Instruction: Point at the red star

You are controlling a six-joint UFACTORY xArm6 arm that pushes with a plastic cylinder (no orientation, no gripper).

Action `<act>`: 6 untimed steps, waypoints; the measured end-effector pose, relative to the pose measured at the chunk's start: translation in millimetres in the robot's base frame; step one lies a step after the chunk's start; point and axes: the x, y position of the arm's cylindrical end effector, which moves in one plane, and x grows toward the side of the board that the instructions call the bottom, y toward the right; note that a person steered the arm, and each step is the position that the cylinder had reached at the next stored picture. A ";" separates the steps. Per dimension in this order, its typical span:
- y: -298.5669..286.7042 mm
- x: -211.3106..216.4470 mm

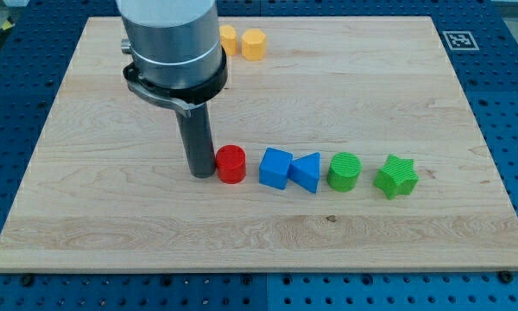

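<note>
A pale, rectangular wooden desk (345, 233) with faint grain lies on a blue perforated metal base (501, 69) dotted with regular holes (showing on every side). A white square marker tag (458, 40) sits beyond its far right corner. Light is even.

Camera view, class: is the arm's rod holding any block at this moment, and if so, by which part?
Nothing is held. My tip only stands on the board against the left side of the red cylinder; a bare rod cannot grip.

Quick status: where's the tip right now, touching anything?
No gripper here, only a rod.
My tip: on the board, against the view's left side of the red cylinder; contact likely.
</note>
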 end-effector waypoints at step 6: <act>-93.7 -238.1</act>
